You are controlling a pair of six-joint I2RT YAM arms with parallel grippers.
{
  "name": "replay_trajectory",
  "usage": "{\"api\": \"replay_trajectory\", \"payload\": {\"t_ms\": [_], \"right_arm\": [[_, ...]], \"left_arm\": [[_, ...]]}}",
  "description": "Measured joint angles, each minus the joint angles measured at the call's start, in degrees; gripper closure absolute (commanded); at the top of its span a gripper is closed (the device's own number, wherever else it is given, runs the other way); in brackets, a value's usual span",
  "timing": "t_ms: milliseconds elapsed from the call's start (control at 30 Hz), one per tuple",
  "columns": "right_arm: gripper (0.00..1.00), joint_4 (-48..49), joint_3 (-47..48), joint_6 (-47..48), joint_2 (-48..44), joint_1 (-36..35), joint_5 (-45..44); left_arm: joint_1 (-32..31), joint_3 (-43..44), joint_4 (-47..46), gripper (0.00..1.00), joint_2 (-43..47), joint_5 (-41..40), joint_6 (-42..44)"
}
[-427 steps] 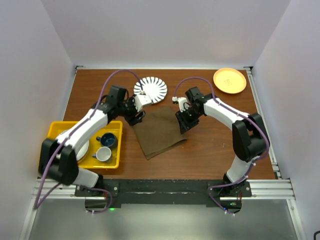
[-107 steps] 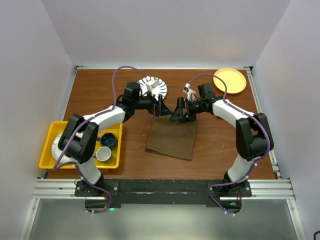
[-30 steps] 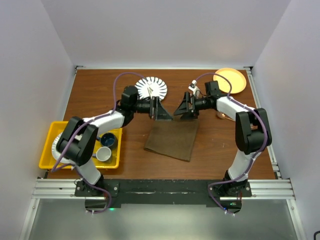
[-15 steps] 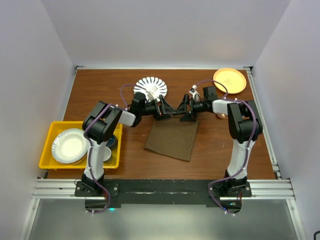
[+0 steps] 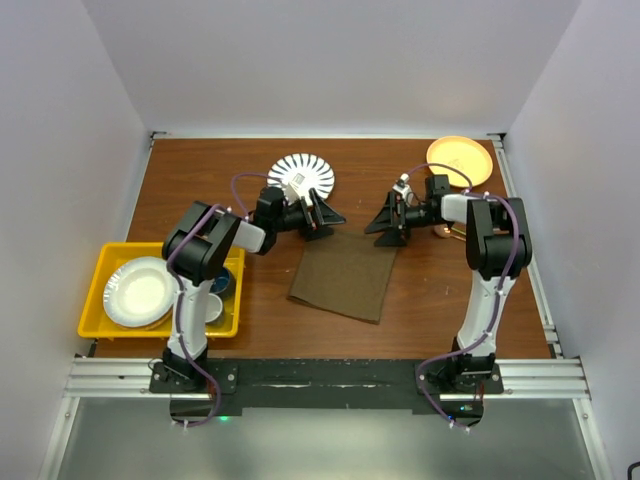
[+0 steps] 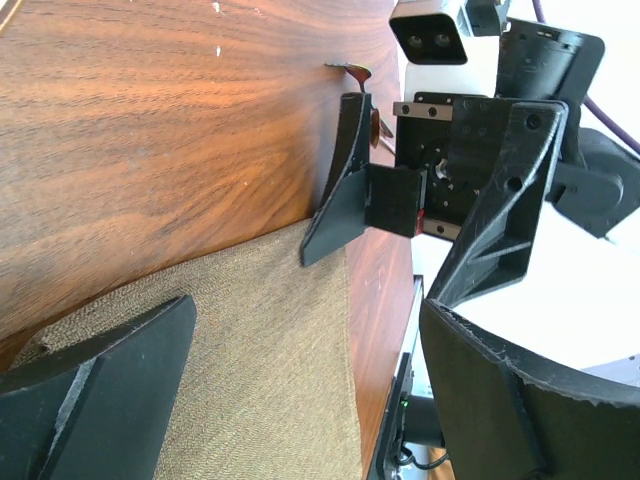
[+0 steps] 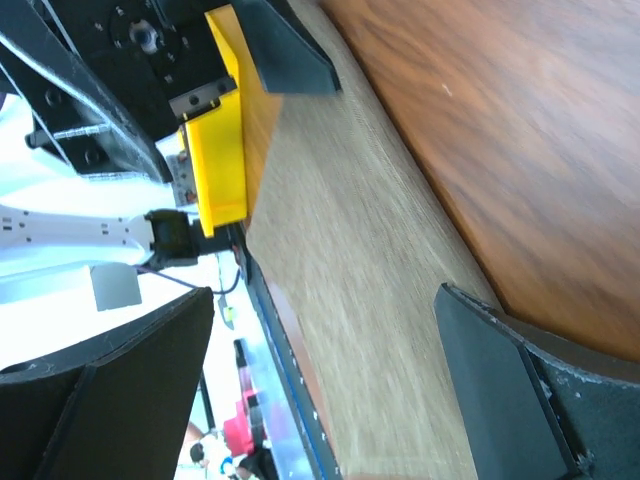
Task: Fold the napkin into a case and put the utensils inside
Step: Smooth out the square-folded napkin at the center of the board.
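Napkin [image 5: 343,278]: flat rectangle, not yet a case. Utensils [image 6: 352,69]: outside. Left claw [image 5: 322,217], right claw [image 5: 388,226]: wide open, empty.

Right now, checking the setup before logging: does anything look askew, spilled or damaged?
Only the napkin: it lies flat at mid-table but rotated, its sides not square with the table edges. Nothing spilled or damaged shows.

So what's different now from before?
The napkin was turned squarer and let go; since then it lay still. The open jaws drew apart at its far edge. The left arm folded in, uncovering the white plate in the yellow bin. The striped plate and orange plate stayed.
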State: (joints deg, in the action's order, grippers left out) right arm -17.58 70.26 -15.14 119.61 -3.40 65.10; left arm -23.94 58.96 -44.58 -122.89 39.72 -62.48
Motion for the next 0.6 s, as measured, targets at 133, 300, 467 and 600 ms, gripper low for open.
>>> {"api": "replay_trajectory", "payload": {"t_ms": [133,300,467,600], "right_arm": [[0.02,-6.86,0.74,4.55,-0.83,1.64,-0.04],[0.02,-10.25,-2.19,4.9,-7.72,1.51,-1.11],[0.02,-9.31,-4.0,2.86,-15.17,-0.59,-1.09],[0.02,-5.62,-5.77,0.02,-15.96,-3.54,-1.36]], "left_arm": [[0.0,-0.02,-0.09,0.0,0.17,0.57,0.13],[0.26,-2.8,3.32,0.0,4.57,1.97,1.66],[-0.57,-7.43,7.69,0.0,16.41,5.07,2.23],[-1.49,-11.67,9.49,0.0,22.82,7.15,3.76]]}}
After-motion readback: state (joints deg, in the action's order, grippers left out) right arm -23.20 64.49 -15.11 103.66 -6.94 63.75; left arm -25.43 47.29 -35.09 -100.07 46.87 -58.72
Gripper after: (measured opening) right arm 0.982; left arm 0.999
